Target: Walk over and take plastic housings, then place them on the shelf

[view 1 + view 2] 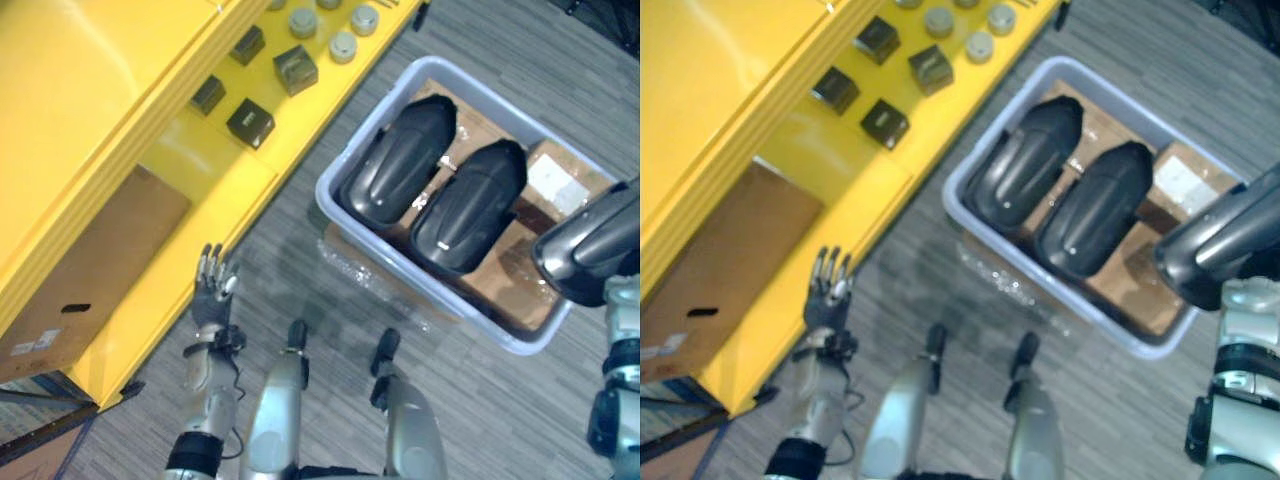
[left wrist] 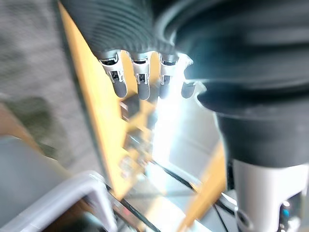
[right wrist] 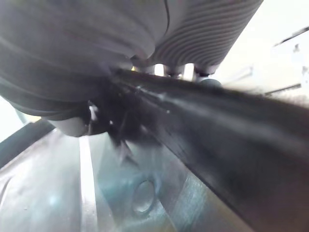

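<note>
No legible text; print on the white label [image 1: 556, 185] in the bin [image 1: 330, 205] and the cardboard box [image 1: 95, 270] stickers [image 1: 30, 346] is unreadable

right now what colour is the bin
Pale grey; the bin shows best in the left eye view.

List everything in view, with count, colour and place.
shelf: one, yellow, robot's left
blocks: four, dark, on the shelf
discs: at least four, grey, past the blocks
cardboard box: one, brown, lower shelf level
bin: one, pale grey, on the floor beside the shelf
housings in bin: two, dark grey, side by side on brown cardboard
third housing: one, dark grey, raised at robot's right
left hand: open, empty, near the shelf edge
right hand: against the third housing
</note>
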### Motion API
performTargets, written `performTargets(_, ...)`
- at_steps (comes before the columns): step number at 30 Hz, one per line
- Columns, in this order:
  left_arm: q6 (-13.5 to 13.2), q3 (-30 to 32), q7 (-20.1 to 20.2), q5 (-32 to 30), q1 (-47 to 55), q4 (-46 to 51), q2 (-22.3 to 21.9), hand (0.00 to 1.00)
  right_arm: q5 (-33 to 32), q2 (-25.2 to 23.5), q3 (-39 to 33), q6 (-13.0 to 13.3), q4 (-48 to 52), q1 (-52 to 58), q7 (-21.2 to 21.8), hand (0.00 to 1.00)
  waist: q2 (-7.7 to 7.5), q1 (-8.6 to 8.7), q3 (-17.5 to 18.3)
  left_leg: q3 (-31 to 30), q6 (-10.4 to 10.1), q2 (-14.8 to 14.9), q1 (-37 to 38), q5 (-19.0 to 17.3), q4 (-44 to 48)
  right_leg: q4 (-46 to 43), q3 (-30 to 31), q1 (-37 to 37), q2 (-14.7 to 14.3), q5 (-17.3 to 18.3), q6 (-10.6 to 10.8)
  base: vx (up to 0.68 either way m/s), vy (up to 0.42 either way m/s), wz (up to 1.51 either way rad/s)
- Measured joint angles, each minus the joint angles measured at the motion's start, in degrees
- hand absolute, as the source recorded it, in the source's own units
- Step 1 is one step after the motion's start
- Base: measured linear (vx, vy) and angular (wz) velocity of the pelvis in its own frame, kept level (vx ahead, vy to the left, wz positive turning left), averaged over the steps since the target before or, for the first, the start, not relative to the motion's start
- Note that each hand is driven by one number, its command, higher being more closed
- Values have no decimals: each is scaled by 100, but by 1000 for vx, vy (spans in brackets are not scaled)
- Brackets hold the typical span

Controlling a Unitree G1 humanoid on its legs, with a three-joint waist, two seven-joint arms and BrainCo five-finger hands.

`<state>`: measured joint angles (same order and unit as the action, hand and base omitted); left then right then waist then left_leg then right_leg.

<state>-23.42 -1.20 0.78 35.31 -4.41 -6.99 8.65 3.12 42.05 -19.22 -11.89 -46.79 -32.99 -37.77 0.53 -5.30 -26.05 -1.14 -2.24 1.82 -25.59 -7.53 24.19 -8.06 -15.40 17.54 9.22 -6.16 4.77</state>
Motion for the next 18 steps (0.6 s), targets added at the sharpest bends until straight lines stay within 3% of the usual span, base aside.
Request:
performTargets(5,257,5,-182,-958,-266,1287,317,0,424,-224,-38,205,1558,57,-130,100,-33,143,-7,151,5,19,380,-3,-217,298,117,-329,-34,-102,1,14,17,-12)
performTargets(11,708,-38,-199,-1608,-1082,1511,509,0,1010,-756,-9,452,2892,369,-133,100,-185,301,179,421,-14,34,1032,5,-663,614,277,-771,-45,-168,25,70,12,-22)
performTargets(15,1332,-391,-324,-2031,-1516,1353,909,0,1470,-1191,347,790,3385,662,-94,100,-335,499,584,720,-35,64,1508,16,-883,879,433,-1136,-41,-182,27,111,28,-20)
performTargets(18,1850,-461,-682,-2289,-1723,962,893,0,1703,-1316,548,1057,3691,855,-76,100,-326,602,896,799,-35,61,1716,16,-994,999,461,-1319,-40,-184,27,84,10,-17)
